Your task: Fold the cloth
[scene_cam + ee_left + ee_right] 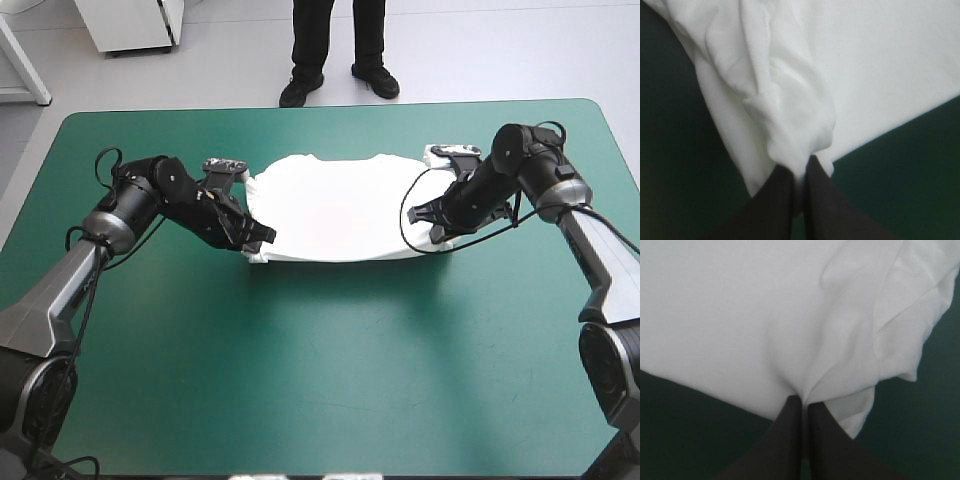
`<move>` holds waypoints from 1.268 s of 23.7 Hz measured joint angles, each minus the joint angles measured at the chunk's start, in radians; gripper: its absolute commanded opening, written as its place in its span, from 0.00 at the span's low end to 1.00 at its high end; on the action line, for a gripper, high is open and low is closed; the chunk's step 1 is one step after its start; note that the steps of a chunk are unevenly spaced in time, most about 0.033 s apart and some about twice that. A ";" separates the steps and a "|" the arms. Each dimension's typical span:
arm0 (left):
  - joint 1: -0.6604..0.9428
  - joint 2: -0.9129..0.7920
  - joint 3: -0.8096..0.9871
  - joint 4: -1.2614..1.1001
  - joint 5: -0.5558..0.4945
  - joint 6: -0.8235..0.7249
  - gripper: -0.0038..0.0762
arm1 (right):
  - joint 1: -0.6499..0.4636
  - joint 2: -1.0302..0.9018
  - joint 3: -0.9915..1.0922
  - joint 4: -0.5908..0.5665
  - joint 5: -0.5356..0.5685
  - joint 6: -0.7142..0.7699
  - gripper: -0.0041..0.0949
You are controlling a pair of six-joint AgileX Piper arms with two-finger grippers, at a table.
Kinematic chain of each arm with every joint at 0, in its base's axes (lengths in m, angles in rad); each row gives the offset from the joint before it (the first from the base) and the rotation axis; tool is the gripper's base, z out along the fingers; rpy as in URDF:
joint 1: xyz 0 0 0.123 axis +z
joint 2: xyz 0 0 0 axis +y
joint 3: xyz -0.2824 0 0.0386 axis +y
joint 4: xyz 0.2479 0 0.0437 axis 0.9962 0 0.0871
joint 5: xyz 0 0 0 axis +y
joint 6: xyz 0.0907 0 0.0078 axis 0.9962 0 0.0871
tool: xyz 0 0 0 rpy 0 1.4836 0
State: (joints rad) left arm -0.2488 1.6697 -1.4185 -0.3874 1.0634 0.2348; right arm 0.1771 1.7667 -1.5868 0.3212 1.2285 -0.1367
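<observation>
1. Left gripper [262, 252] was pressed together on the T-shirt [335, 215], pinching its 8 o'clock corner. In the left wrist view the black fingers [785, 200] met around a gathered twist of white cloth.
2. Right gripper [437, 238] was likewise nipped on the 4 o'clock corner, with a few layers creased between its tips.
3. T-shirt hung as a wide band between the grippers, its held edge lifted above the teal-green table [320, 380], toward 12 o'clock from the table's middle. Its near edge was fairly straight and both ends were rumpled.
4. Judgement: the next move would draw the near edge toward 6 o'clock.
5. Risk: both holds sat close to the edge, so cloth could slip out while lifted. Unequal arm travel would skew the T-shirt, and the bunched ends could be trapped as lumps.
</observation>
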 measured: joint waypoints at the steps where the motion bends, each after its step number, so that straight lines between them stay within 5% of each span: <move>1: 0.000 -0.010 0.027 0.000 -0.001 0.001 0.04 | 0.007 -0.007 0.018 -0.007 0.000 0.003 0.03; 18: -0.019 -0.148 0.286 0.001 -0.005 0.017 0.07 | 0.100 -0.109 0.261 -0.103 -0.006 0.044 0.05; 26: -0.023 -0.148 0.289 0.038 0.023 0.018 0.53 | 0.102 -0.112 0.303 -0.071 -0.009 0.044 0.59; 30: -0.023 -0.179 0.275 0.050 0.094 0.018 0.54 | 0.101 -0.166 0.306 -0.114 -0.010 0.058 0.59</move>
State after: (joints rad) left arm -0.2715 1.4904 -1.1439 -0.3378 1.1578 0.2529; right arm 0.2784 1.6010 -1.2805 0.2068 1.2189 -0.0786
